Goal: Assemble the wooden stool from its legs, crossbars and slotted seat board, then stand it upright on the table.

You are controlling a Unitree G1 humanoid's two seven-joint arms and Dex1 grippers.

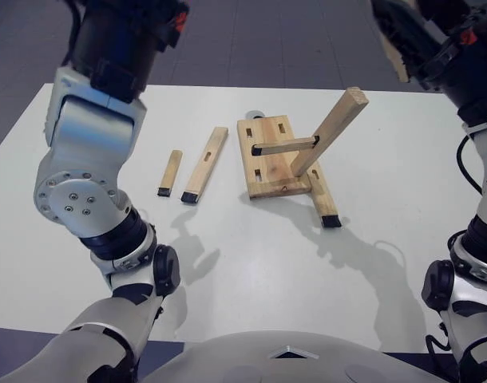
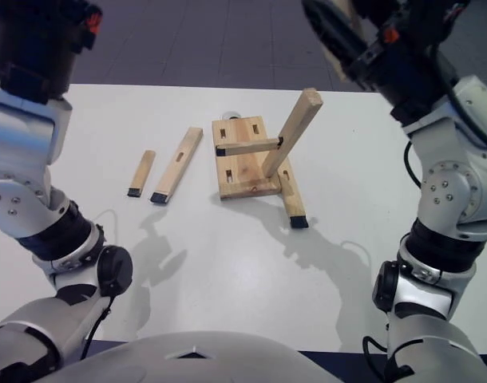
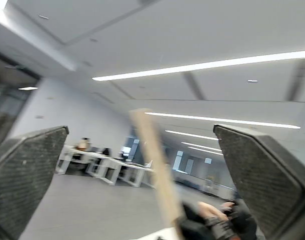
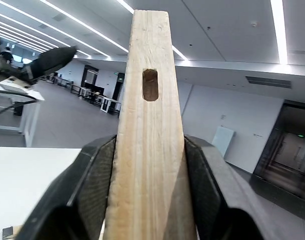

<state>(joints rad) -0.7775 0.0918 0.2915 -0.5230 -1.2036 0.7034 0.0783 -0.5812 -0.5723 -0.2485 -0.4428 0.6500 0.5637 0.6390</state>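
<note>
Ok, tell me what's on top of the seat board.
A tilted leg rises from the seat board, a crossbar meeting it. The slot beneath the leg's foot is hidden.

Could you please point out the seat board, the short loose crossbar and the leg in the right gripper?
seat board (image 1: 274, 182), left eye view, bare wood near its front edge.
short crossbar (image 1: 171, 171), left eye view, middle of its length.
leg (image 4: 150, 150), right wrist view, its face below the slot.
</note>
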